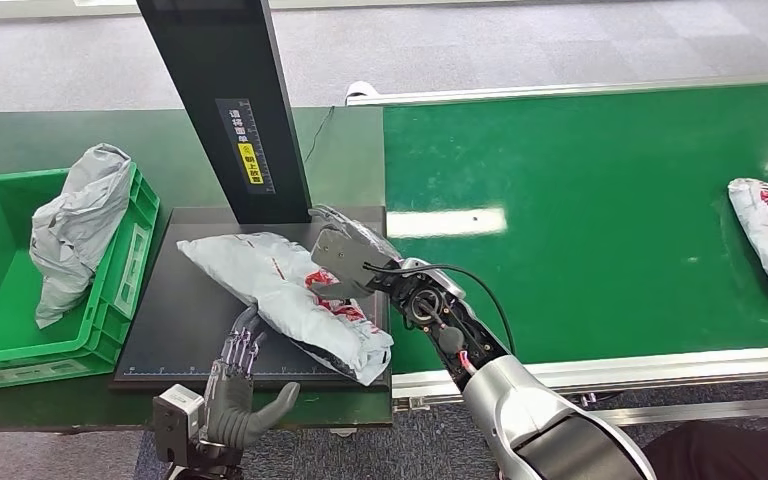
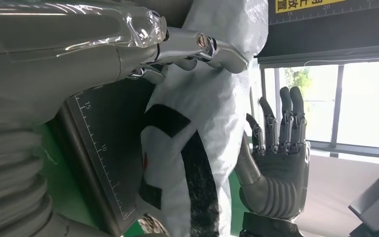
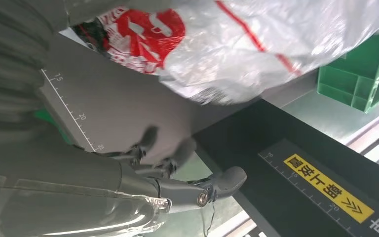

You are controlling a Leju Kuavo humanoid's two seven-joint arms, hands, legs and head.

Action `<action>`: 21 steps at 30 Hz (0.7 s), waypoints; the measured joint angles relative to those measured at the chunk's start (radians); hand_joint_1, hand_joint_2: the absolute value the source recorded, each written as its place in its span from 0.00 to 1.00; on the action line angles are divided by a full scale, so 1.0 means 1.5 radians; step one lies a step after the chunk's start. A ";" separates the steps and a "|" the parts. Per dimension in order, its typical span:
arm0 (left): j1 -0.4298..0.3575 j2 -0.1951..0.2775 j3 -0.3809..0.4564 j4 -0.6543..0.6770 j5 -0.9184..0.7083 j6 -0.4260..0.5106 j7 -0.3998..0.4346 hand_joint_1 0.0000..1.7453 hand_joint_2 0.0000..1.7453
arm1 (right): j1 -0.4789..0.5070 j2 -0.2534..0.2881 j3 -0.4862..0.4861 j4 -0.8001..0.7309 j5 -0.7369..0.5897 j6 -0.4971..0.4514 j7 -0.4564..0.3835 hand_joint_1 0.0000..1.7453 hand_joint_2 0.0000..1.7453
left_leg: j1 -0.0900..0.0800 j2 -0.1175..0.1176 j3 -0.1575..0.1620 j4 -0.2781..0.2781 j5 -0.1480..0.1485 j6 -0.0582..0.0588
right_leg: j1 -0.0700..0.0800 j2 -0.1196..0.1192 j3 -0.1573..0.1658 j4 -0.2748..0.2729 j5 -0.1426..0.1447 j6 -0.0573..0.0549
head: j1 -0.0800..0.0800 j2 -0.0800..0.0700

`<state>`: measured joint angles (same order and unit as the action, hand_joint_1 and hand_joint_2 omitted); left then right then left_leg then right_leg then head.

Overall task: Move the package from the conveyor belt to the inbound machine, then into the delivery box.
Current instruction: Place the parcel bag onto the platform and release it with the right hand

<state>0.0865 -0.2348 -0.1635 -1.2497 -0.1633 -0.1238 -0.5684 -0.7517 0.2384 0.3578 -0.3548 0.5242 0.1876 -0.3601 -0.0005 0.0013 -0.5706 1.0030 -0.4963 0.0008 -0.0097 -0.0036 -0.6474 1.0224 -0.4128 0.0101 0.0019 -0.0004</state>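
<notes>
One white package (image 1: 285,290) lies on the inbound machine's black scanning plate (image 1: 185,330), centre frame, so the belt-to-machine step looks finished. Right hand (image 1: 345,262) rests beside it, fingers loose, gripping nothing; left hand (image 1: 240,385) waits spread and empty at lower left. Next, a hand must grip the package and carry it to the green delivery box (image 1: 0,300) at far left.

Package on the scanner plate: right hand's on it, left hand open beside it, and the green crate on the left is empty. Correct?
Not quite. In the head view the green crate holds a grey bag. The right hand is beside the package, not on it, and the left hand is open beside it.

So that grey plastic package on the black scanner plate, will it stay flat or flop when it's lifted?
Probably flop: the package looks like a wrinkled, thin film bag, creased along its length. Its glossy surface suggests it may slip in the left hand.
</notes>
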 joint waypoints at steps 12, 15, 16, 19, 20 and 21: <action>0.001 0.000 0.000 0.000 0.000 0.005 0.000 0.00 1.00 | 0.000 0.000 0.000 0.000 -0.009 -0.009 -0.002 0.00 1.00 | 0.000 0.000 0.000 0.000 0.000 0.000 | 0.000 0.000 0.000 0.000 0.000 0.000 | 0.000 0.000; 0.003 0.000 0.000 -0.001 0.000 0.006 0.000 0.00 1.00 | 0.000 0.000 0.000 0.000 -0.017 -0.026 -0.004 0.00 1.00 | 0.000 0.000 0.000 0.000 0.000 0.000 | 0.000 0.000 0.000 0.000 0.000 0.000 | 0.000 0.000; 0.004 0.000 0.000 -0.002 0.000 0.006 0.000 0.00 1.00 | 0.000 0.000 -0.001 0.000 -0.022 -0.032 -0.007 0.00 1.00 | 0.000 0.000 0.000 0.000 0.000 0.000 | 0.000 0.000 0.000 0.000 0.000 0.000 | 0.000 0.000; 0.007 0.000 0.001 -0.007 0.000 0.006 0.000 0.00 1.00 | 0.001 -0.002 -0.003 0.000 -0.035 -0.044 -0.019 0.00 1.00 | 0.000 0.000 0.000 0.000 0.000 0.000 | 0.000 0.000 0.000 0.000 0.000 0.000 | 0.000 0.000; 0.008 0.000 0.001 -0.008 0.000 0.006 0.000 0.00 1.00 | 0.001 -0.003 -0.005 0.000 -0.037 -0.045 -0.021 0.00 1.00 | 0.000 0.000 0.000 0.000 0.000 0.000 | 0.000 0.000 0.000 0.000 0.000 0.000 | 0.000 0.000; 0.009 0.000 0.002 -0.009 0.000 0.006 0.000 0.00 1.00 | 0.001 -0.003 -0.006 0.000 -0.037 -0.045 -0.023 0.00 1.00 | 0.000 0.000 0.000 0.000 0.000 0.000 | 0.000 0.000 0.000 0.000 0.000 0.000 | 0.000 0.000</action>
<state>0.0994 -0.2350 -0.1607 -1.2636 -0.1633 -0.1141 -0.5684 -0.7507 0.2334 0.3492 -0.3548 0.4684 0.1202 -0.3944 -0.0005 0.0013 -0.5705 1.0030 -0.4964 0.0008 -0.0096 -0.0036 -0.6475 1.0224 -0.4128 0.0101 0.0019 -0.0003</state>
